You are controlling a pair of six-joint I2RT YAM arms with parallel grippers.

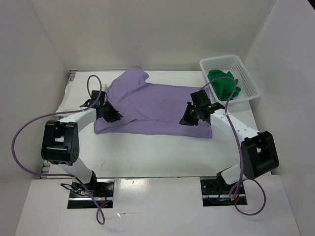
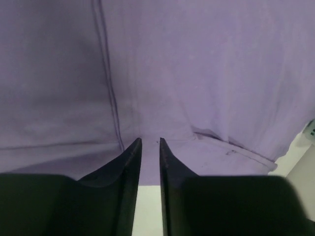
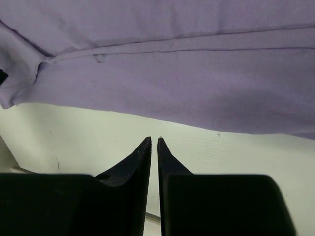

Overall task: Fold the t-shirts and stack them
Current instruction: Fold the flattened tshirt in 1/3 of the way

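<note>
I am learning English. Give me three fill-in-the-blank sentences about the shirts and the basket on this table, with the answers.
The spread-out shirt on the table is ____.
The basket stands at the table's far ____ corner.
The crumpled shirt inside the basket is ____.
Missing words: purple; right; green.

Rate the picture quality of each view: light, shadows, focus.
Top external: bright, even light, only soft shadows on the table, no glare on the lavender t-shirt. Left wrist: cloth slightly soft, the left end effector a black silhouette without detail. Right wrist: the shirt's seams are sharp, the table looks faintly greenish, the right end effector equally black.
</note>
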